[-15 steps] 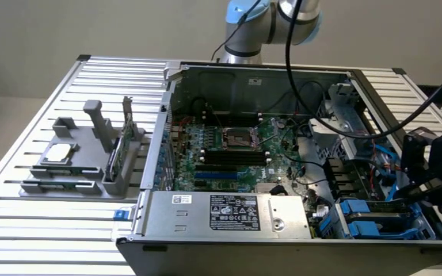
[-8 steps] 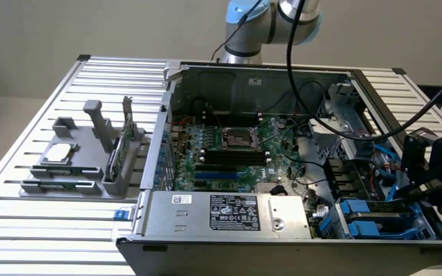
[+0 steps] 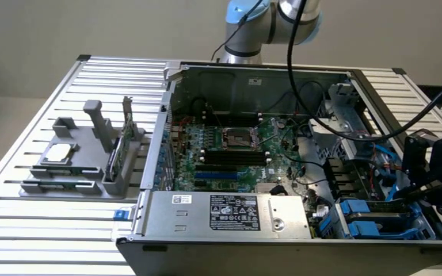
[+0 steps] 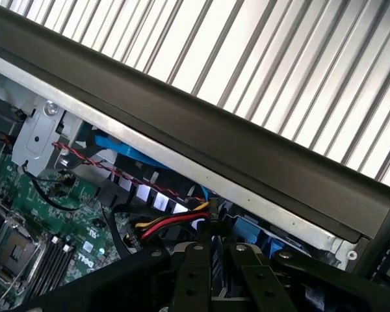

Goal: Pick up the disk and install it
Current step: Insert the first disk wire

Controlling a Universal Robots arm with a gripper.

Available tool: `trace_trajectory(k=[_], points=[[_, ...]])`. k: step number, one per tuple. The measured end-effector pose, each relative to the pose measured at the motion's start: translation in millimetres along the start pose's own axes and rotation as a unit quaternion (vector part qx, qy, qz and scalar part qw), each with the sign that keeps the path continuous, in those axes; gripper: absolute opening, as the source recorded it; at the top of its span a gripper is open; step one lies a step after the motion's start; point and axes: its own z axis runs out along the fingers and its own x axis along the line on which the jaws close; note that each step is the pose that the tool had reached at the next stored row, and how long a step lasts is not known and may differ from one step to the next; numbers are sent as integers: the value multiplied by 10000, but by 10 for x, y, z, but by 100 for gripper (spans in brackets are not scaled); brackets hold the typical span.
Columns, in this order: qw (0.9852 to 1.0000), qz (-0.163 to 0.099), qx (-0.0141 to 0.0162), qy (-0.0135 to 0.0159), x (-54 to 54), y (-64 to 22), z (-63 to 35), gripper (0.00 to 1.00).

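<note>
Slatted metal table (image 3: 21,230) is carrying an open computer case (image 3: 244,260), its bay at the exterior view's right housing the disk (image 3: 374,225), lying just beneath the gripper (image 4: 212,246), jaws standing narrow, nearly together

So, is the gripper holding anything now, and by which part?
It cannot be told. The gripper hangs close beside the disk with blue rails.

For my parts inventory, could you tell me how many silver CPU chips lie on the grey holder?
1: the CPU chip lies flat on the grey holder, to the exterior view's left of the computer case. Others may be hidden.
</note>
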Motion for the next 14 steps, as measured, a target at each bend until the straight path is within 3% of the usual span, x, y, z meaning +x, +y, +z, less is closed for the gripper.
trace_trajectory(k=[6,14], points=[[10000,15,50,24,3,4,-20,16],[9999,30,102,50,63,-14,-183,16]])
